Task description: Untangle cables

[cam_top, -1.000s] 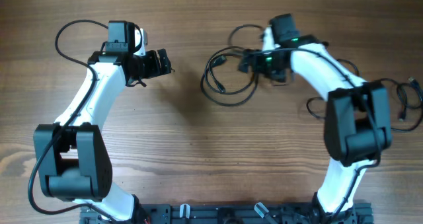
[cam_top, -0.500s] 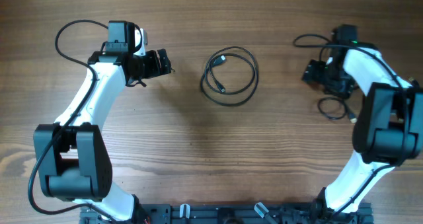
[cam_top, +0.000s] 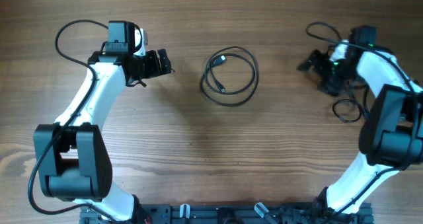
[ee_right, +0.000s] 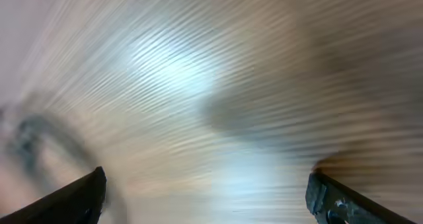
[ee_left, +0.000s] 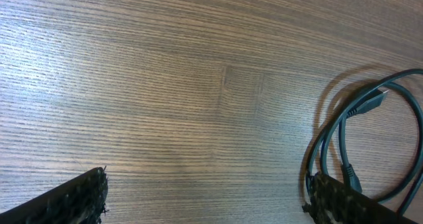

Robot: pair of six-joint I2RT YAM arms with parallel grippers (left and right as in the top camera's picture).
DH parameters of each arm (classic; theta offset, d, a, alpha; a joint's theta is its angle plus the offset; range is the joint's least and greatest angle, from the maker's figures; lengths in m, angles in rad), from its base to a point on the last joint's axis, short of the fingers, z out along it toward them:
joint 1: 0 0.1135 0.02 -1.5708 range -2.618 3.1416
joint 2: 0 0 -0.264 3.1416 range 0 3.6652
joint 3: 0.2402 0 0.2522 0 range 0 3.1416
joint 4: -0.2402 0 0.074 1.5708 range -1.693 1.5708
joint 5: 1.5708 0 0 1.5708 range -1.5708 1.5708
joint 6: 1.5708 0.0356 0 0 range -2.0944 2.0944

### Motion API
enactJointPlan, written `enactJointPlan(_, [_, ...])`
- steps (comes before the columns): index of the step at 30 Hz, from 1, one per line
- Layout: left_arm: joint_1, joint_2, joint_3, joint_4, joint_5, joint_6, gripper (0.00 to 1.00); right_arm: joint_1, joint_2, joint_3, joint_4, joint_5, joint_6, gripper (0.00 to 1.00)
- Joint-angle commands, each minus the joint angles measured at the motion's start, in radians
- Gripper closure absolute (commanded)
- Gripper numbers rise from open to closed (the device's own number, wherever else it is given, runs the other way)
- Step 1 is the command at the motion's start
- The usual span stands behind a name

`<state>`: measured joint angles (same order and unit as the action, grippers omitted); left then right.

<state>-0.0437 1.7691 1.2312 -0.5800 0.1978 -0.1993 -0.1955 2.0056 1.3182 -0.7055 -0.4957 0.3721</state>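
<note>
Coiled black cable [cam_top: 221, 86] at the centre of the wooden table [cam_top: 198, 151], with both plugs inside its loop. A smaller cable loop [cam_top: 347, 121] lies beside my right arm. My left gripper [cam_top: 166, 64] hovers near the coil's left side, jaws spread and empty. My right gripper [cam_top: 309, 62] is well to the coil's right, jaws also spread, and its wrist view is blurred.

left claw [cam_top: 168, 61]: wide open | right claw [cam_top: 314, 76]: wide open

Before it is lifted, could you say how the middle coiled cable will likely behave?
The coiled cable looks thin, loosely looped, so probably floppy; its loops would likely sag open. Lying flat, it probably won't roll.
</note>
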Motion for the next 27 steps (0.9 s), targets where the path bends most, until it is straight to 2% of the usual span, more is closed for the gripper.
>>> enactJointPlan(1, [0.0,0.013,-0.01,0.003,-0.009,0.008,0.0,0.123,0.018,-0.016,0.05,-0.245,-0.014,0.0])
enactJointPlan(9, [0.0,0.013,-0.01,0.003,-0.009,0.008,0.0,0.37,0.018,-0.016,0.137,-0.149,0.024,0.0])
enactJointPlan(13, [0.0,0.013,-0.01,0.004,-0.008,0.008,0.0,0.397,0.018,-0.016,0.143,-0.149,0.102,0.0])
enactJointPlan(17, [0.0,0.013,-0.01,0.004,-0.008,0.008,0.0,0.435,0.018,-0.018,0.237,-0.13,0.099,0.0])
enactJointPlan(21, [0.0,0.013,-0.01,0.003,-0.008,0.004,0.0,0.505,0.019,-0.018,0.288,-0.012,0.102,0.0])
enactJointPlan(24, [0.0,0.013,-0.01,0.003,-0.008,0.004,0.0,0.553,0.02,-0.018,0.291,0.175,0.155,0.0])
enactJointPlan(27, [0.0,0.013,-0.01,0.003,-0.008,0.004,0.0,0.549,0.02,-0.018,0.265,0.282,0.163,0.0])
